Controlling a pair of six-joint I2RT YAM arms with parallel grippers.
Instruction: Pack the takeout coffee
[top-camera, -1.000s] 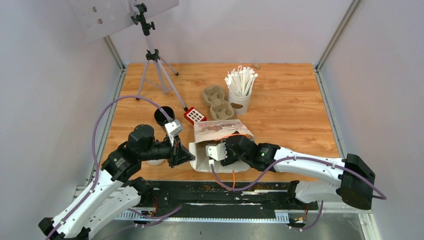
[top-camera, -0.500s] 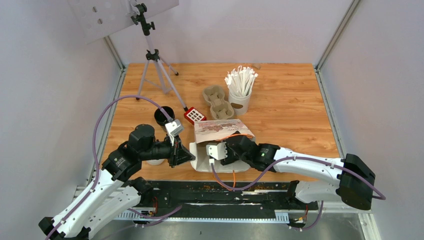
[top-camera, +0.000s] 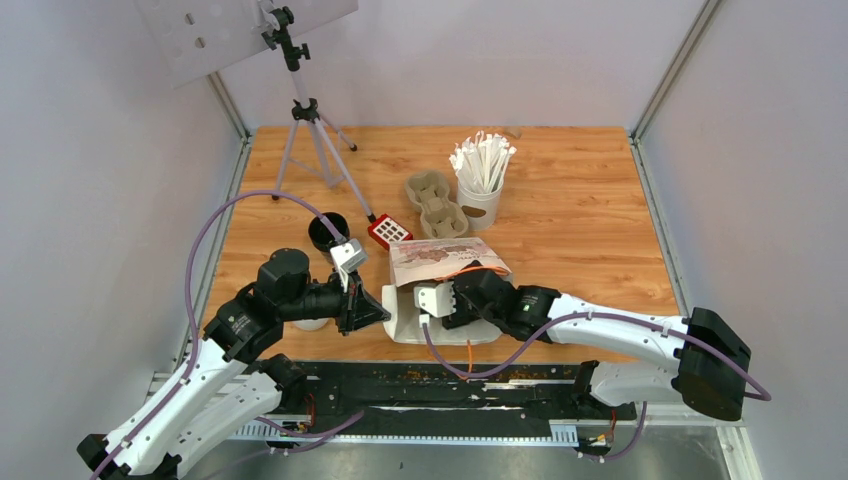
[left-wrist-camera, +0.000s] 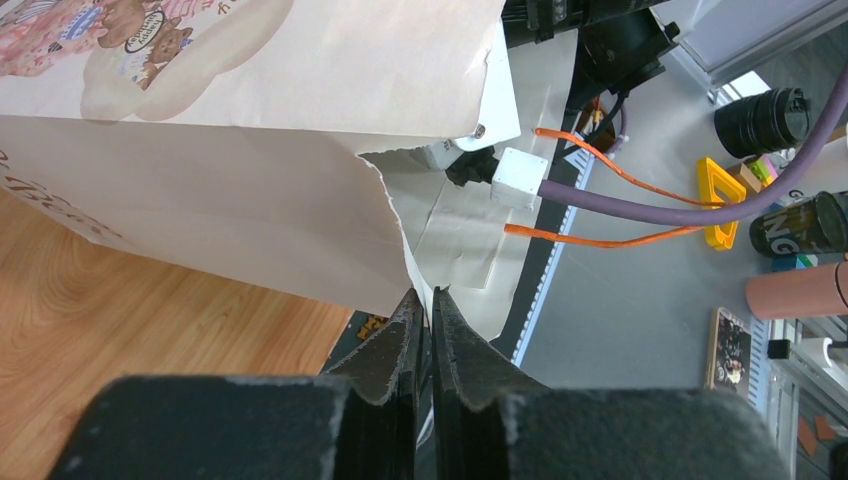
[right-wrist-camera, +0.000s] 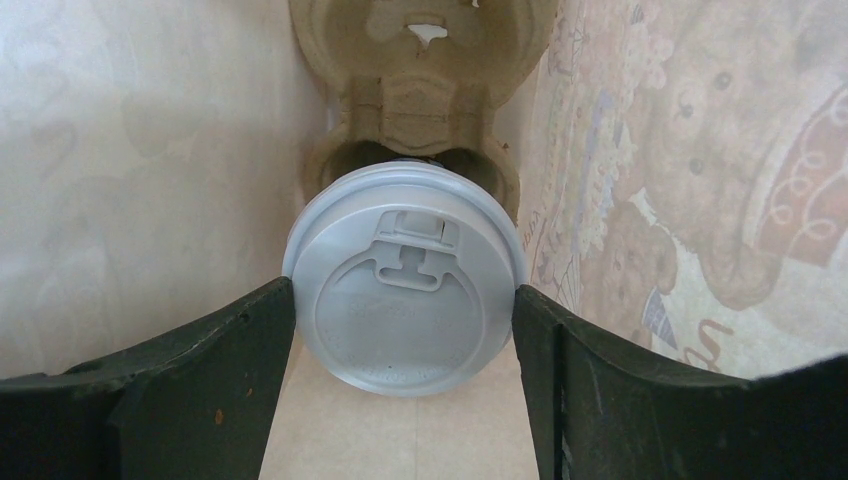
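Right wrist view: my right gripper (right-wrist-camera: 403, 310) is spread wide, fingers pressed to both sides of the coffee cup (right-wrist-camera: 405, 250) at its white lid, deep inside the paper bag (right-wrist-camera: 140, 150) over the pulp cup tray (right-wrist-camera: 420, 60). My left gripper (left-wrist-camera: 422, 315) pinches the bag's rim. Light, thin-walled, spillable; the lid could pop, so I'd hold the body lower

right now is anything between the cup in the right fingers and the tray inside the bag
Nothing visible. The lidded cup sits between the right fingers, at the near pocket of the pulp tray. The left fingers hold the paper bag open.
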